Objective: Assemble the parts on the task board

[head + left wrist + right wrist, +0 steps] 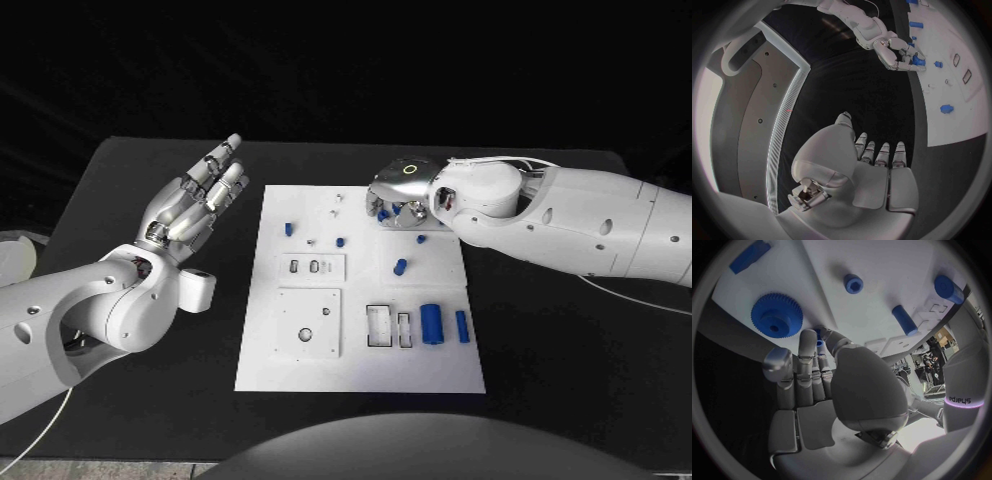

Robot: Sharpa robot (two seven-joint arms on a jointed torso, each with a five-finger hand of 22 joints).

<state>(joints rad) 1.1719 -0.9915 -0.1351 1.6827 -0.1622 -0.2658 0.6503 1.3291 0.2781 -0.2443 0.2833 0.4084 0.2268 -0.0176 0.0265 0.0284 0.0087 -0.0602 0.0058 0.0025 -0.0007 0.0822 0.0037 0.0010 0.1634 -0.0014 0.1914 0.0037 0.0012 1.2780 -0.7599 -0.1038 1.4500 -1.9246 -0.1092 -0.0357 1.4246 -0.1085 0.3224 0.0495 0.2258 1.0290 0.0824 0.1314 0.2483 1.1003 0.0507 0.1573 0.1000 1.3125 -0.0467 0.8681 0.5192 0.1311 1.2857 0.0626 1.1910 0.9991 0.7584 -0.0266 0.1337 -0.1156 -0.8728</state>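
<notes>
**Working at the far edge of the board**

Looking down from the head camera, you see the flat white rectangular task board [361, 290] in the middle of the black table [562, 340]. Your right hand [401, 195] reaches over the board's far edge, fingers bent down among small blue parts there. Your left hand [195, 205] hangs above the table, just beside the board's left edge, palm facing in toward the board, fingers held straight and close together and holding nothing. Near the board's right edge a large blue plastic cylinder [430, 320] lies beside a slimmer blue peg [462, 326], and a short blue pin [401, 267] sits mid-board.

From the left wrist camera, your left hand [873, 165] shows flat and wide, fingers straight, nothing in it. Well apart from it, the right hand [901, 55] curls over blue pieces at the board's [954, 120] edge.

From the right wrist camera, your right hand [811, 380] has its fingertips [807, 337] drawn together on a small blue peg-like part [819, 343], pinching it just beside a round blue toothed gear [777, 314] standing on the board [879, 270]. A hollow blue bushing [853, 283] and an oblong blue pin [904, 320] lie further off.
</notes>
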